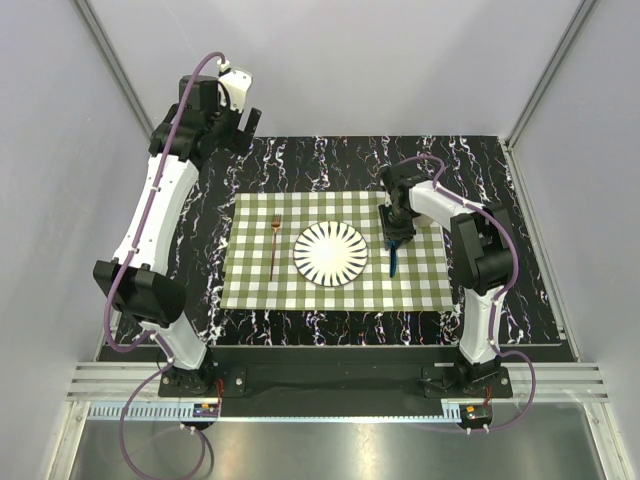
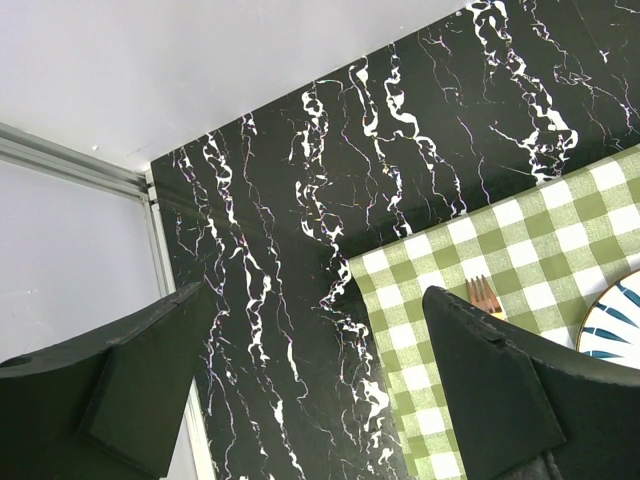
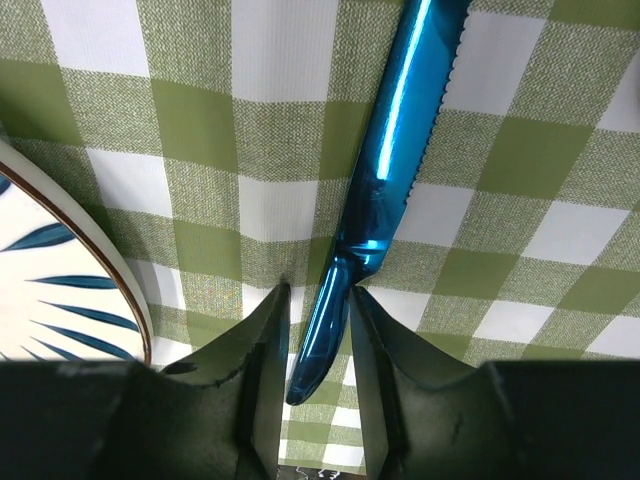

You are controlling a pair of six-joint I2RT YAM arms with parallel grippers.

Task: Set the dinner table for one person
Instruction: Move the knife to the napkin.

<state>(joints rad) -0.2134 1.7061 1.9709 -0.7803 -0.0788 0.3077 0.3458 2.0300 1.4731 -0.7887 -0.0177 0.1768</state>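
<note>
A green-and-white checked cloth (image 1: 420,285) lies on the black marble-veined dinner table (image 1: 300,160). On it are a white plate with dark radial stripes (image 1: 330,253), a copper fork (image 1: 273,245) to its left and a shiny blue knife (image 1: 394,260) to its right. My right gripper (image 1: 397,238) is low over the knife's far end. In the right wrist view the knife (image 3: 400,150) lies flat on the cloth, its handle between my narrowly open jaws (image 3: 318,295); the right finger touches it and the left stands off it. My left gripper (image 1: 245,120) is raised at the far left, open and empty.
The left wrist view shows bare table (image 2: 280,200), the cloth's corner (image 2: 520,240), the fork's tines (image 2: 484,295) and the plate's rim (image 2: 615,325). The plate's rim (image 3: 50,290) is just left of my right gripper. White walls and a metal frame surround the table.
</note>
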